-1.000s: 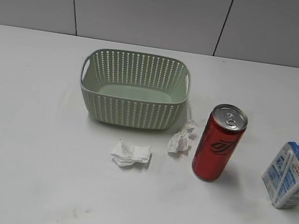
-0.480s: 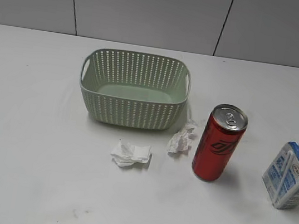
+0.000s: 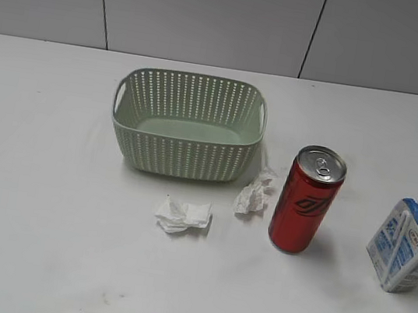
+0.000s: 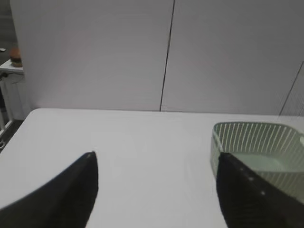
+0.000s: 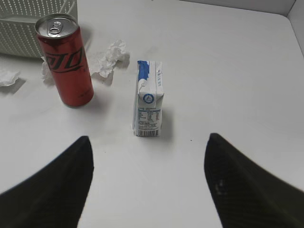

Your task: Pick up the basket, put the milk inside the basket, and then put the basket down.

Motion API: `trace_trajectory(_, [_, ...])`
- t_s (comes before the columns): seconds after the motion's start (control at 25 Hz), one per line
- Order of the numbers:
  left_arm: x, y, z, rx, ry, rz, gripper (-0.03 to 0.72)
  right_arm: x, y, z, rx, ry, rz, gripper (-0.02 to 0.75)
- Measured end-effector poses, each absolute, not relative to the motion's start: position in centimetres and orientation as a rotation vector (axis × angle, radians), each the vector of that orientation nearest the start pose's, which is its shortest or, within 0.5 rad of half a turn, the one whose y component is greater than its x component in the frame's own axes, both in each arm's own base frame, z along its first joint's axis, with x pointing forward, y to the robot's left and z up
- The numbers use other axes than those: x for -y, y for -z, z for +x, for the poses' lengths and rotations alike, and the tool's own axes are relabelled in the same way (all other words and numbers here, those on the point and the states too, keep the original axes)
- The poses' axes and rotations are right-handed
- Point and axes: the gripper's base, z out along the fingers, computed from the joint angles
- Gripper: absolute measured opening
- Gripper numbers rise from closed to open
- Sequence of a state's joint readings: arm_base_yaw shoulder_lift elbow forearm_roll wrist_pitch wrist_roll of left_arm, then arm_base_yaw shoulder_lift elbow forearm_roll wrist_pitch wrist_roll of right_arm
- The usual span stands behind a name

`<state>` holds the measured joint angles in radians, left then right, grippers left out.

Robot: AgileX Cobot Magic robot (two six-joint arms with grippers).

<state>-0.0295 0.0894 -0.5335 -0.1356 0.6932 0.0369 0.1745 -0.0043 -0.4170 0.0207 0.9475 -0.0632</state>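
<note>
Stock as I read it from my station, left to right across the white table [image 3: 27, 216]. Item one: my left gripper [image 4: 154, 187], seen only in the left wrist view, jaws spread wide and released, holding nothing, hanging over bare table with the basket off to its right. Item two: the basket [image 3: 188, 124], pale sage green, perforated sides, cut-out handle at each short end, standing upright at the far middle of the table, nothing inside it; its near left corner also shows in the left wrist view [image 4: 259, 147]. Item three: a crumpled white tissue [image 3: 182, 215], lying near of the basket, apart from it. Item four: a second crumpled tissue [image 3: 254, 193], just beside the basket's near right corner and just left of the can. Item five: a tall red can [image 3: 305, 200], upright, tab top closed, right of the basket and well clear of it. Item six: the milk [image 3: 405, 244], white and blue carton with a straw on its side, standing at the right edge of the exterior view, apart from the can. Item seven: my right gripper [image 5: 149, 183], jaws released and wide, gripping nothing, poised above the table with the milk [image 5: 149, 98] centred just beyond the gap and not touched.
</note>
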Motion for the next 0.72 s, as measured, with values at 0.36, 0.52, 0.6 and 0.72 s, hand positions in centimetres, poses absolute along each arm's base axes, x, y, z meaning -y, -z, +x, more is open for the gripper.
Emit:
trace_trajectory(0.36, [1.2, -34.4, 10.2, -1.821, 0.229, -0.051, 0.588, -0.3, -26.3, 0.8, -1.997, -0.096, -0.237, 0.572])
trace_trajectory(0.52, [1.3, -35.1, 14.9, -1.934, 0.219, -0.055, 0.588, -0.3, -26.3, 0.8, -1.997, -0.096, -0.237, 0.572])
trace_trajectory(0.6, [1.5, -35.7, 17.1, -1.978, 0.225, -0.057, 0.588, -0.3, -26.3, 0.8, -1.997, -0.096, -0.237, 0.572])
trace_trajectory(0.72, [1.8, -36.2, 20.4, -2.076, 0.252, -0.061, 0.588, -0.3, -26.3, 0.8, -1.997, -0.096, -0.237, 0.572])
